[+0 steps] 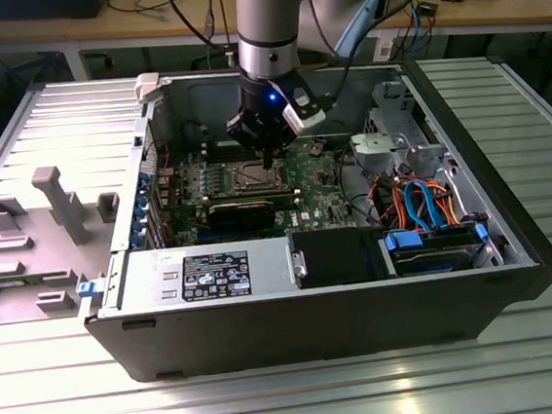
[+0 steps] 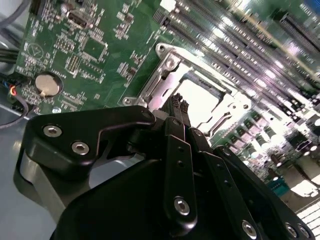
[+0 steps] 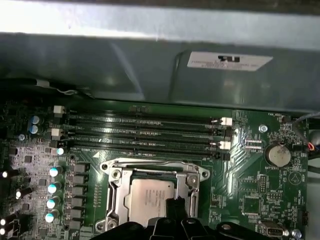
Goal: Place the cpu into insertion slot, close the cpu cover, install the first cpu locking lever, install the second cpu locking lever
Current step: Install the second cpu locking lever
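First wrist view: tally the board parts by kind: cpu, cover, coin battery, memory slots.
Silvery-grey square cpu: 1
Silvery metal cpu cover frame: 1
Round silver coin battery: 1
Long narrow black memory slots: 4
Total: 7

cpu [image 3: 149, 200] in insertion slot [image 3: 116, 176], cpu cover [image 3: 192, 181] around it, memory slots [image 3: 145, 134] beside

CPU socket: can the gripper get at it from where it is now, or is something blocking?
Probably yes. The gripper hangs right above the socket with the chip seated in it; the first wrist view shows nothing between them, and the memory slots sit off to the side.
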